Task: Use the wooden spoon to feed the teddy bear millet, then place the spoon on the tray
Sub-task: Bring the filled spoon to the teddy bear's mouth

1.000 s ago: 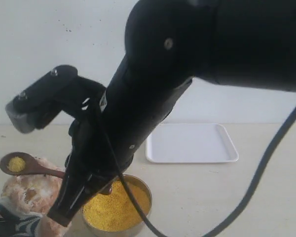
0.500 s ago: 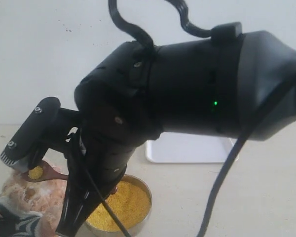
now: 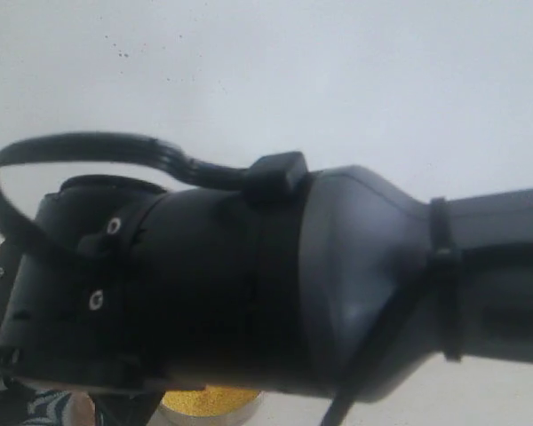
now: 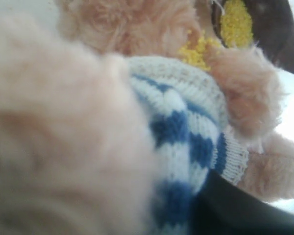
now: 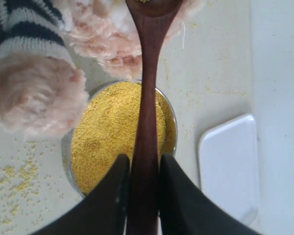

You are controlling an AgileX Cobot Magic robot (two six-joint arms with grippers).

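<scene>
Wooden spoon (image 5: pixel 148 73), stiff, light, pinched at handle end by right claw (image 5: pixel 144 166) over millet (image 5: pixel 103 137); grains spill easily; left claw indeterminate.

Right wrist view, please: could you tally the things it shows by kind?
teddy bear: 1
wooden spoon: 1
metal bowl of millet: 1
tray: 1
Total: 4

Pale table (image 5: pixel 210 58) is carrying metal bowl (image 5: pixel 64 147) of millet (image 5: pixel 108 127); white tray (image 5: pixel 230 166) sitting nearby, loose grains (image 5: pixel 17 176) lying beside bowl.
</scene>
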